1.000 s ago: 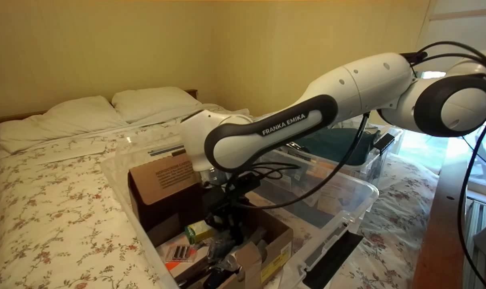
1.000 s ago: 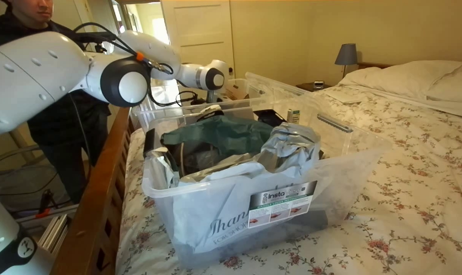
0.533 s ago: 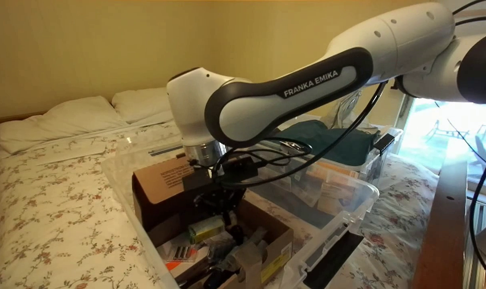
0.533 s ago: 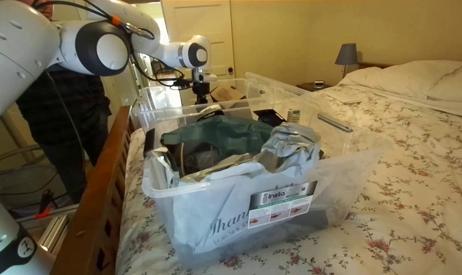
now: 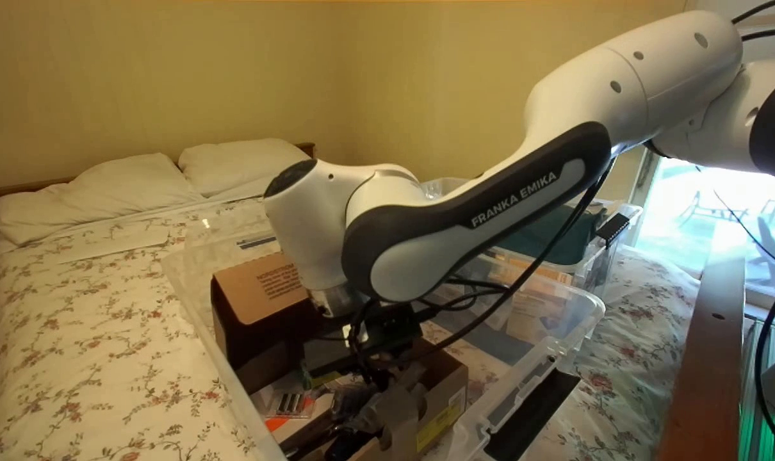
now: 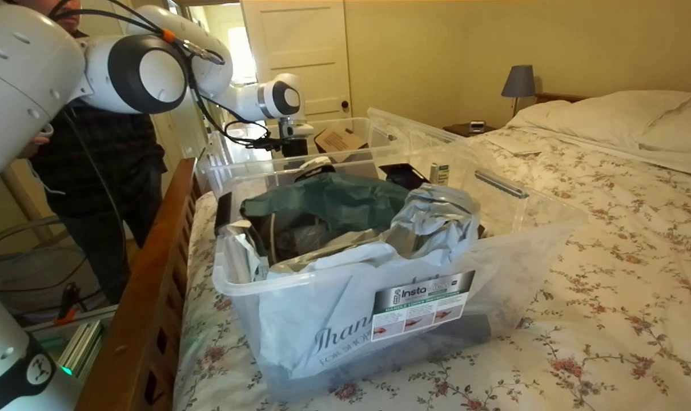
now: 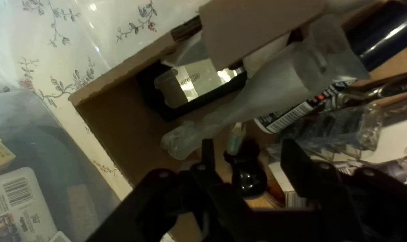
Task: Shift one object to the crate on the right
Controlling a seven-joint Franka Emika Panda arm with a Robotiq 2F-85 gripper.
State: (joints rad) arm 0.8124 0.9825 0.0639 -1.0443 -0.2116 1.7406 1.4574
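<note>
The crate (image 6: 291,283), a clear tub packed with a green bag (image 6: 334,200) and crumpled plastic, shows in both exterior views. Beside it, inside another clear tub, is a brown cardboard box (image 5: 259,288) full of small objects. Into this box reaches my gripper (image 7: 247,148); its fingers stand apart in the wrist view. Below the gap shows a brush with a glossy black handle (image 7: 249,181), not visibly gripped. Nearby lie a plastic bag (image 7: 274,84), a dark blue cylinder (image 7: 381,35) and a clear blister tray (image 7: 341,127). A yellow-green box (image 5: 323,378) is partly hidden behind the gripper.
The second clear tub's rim (image 5: 220,362) surrounds the cardboard box, whose raised flap (image 5: 266,282) stands close to my wrist. A wooden bed rail (image 6: 145,274) runs between robot and tubs. A person (image 6: 105,177) stands behind the arm.
My arm rose out of the cardboard box by half a second ago, then came down again into it. The yellow-green box has become more covered by the gripper.
</note>
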